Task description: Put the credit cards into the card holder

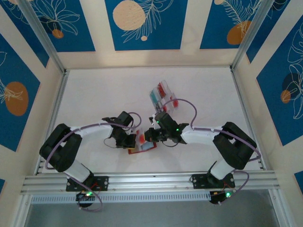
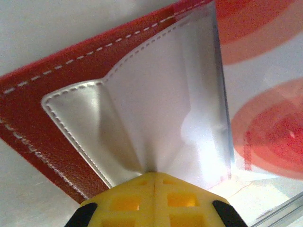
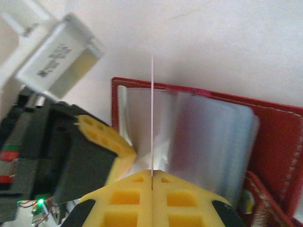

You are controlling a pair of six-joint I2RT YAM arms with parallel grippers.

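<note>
Red card holder point(image 1: 143, 147) lies open near the middle of the table's point(image 1: 94, 94) near edge, between both arms. Closed tight, the left gripper point(image 2: 154, 176) pinches one clear pocket point(image 2: 161, 104); the right gripper point(image 3: 151, 174) is clamped on what looks like a credit card point(image 3: 152, 113), edge-on and upright over the pockets.

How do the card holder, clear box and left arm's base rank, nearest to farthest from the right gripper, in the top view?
From the right gripper:
1. card holder, just beside it, near side.
2. clear box, farther back, mid-table.
3. left arm's base, near-left edge.
</note>
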